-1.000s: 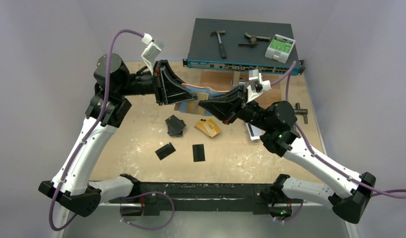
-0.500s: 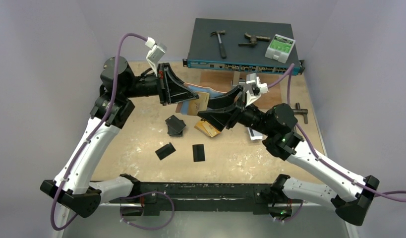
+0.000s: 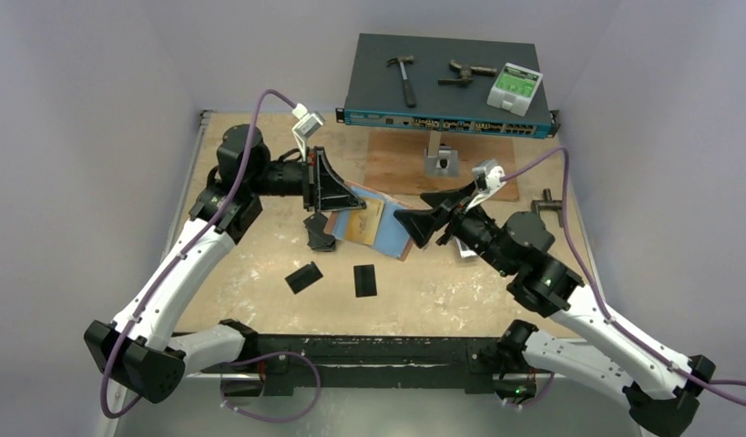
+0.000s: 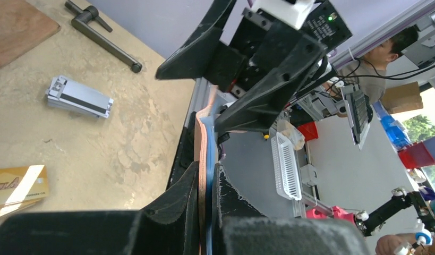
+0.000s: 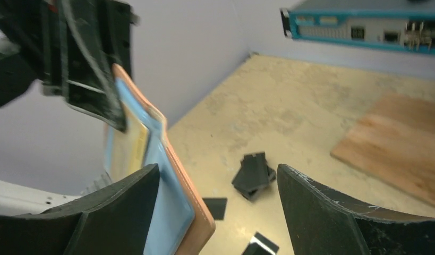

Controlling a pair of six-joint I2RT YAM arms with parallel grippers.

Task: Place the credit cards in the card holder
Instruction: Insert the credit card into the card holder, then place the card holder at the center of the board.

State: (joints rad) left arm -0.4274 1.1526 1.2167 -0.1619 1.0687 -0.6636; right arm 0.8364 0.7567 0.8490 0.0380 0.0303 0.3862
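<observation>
My left gripper (image 3: 340, 196) is clamped on one edge of the card holder (image 3: 380, 226), which hangs open above the table (image 3: 260, 264), between both wrists. My right gripper (image 3: 422, 211) stands with jaws spread, just beside the holder's opposite edge, gripping nothing. Expect the holder to be light, soft and prone to bowing. Take it by the free edge, clear of the slots. The credit cards (image 3: 365, 279) look thin, stiff and probably slick. One black stack (image 3: 320, 232) lies below the holder, with loose ones nearer my bases. Both forearms converge on centre, elbows bent outward.
</observation>
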